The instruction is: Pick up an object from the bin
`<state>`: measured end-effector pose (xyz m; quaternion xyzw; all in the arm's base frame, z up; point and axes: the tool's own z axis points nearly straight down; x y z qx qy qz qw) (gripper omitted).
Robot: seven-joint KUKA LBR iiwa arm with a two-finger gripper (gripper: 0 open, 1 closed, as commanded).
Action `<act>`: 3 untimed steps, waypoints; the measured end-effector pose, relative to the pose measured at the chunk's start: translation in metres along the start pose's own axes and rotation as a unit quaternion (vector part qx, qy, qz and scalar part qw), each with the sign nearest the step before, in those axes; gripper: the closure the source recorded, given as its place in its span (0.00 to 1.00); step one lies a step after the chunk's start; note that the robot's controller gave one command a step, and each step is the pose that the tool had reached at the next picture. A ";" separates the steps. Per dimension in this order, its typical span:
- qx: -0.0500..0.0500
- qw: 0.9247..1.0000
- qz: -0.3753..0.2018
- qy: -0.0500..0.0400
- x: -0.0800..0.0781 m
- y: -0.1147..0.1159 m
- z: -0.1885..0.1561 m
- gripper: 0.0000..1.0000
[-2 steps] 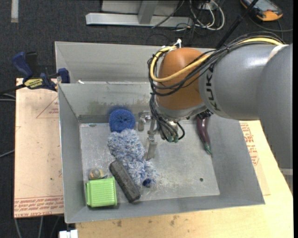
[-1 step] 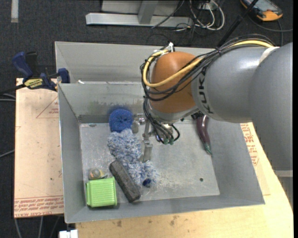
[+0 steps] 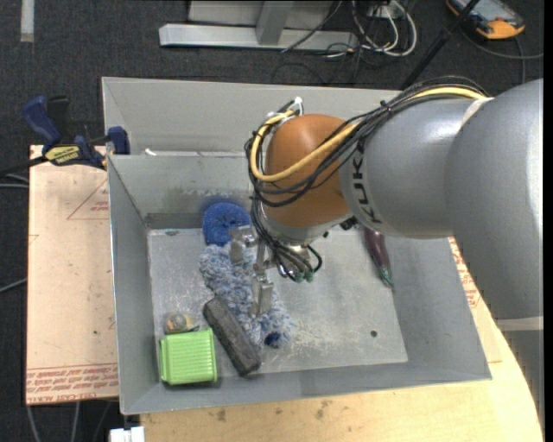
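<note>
Floor (image 3: 86, 43): dark carpet, speckled weave, running along top and down left side. Top centre, pale grey metal base (image 3: 233, 34) lying flat on carpet, upright post (image 3: 289, 13) rising from it. Just right of that, tangle of white and black cables (image 3: 380, 30) sprawled over floor. Top right corner, orange-and-dark gadget (image 3: 491, 17), cut off by edge. Far left, thin black cable (image 3: 10, 179) crossing carpet. Top left corner, pale strip (image 3: 28, 19).

- The grey bin (image 3: 346, 337) carries a green block (image 3: 187, 356).
- A dark bar (image 3: 232, 336) lies just right of the block.
- A blue-white cloth (image 3: 226, 269) lies beyond it.
- A small round thing (image 3: 179, 323) sits just beyond the block.
</note>
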<state>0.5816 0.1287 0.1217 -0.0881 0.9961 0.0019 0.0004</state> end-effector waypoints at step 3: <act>0.002 1.000 0.013 -0.001 0.010 -0.005 -0.147 1.00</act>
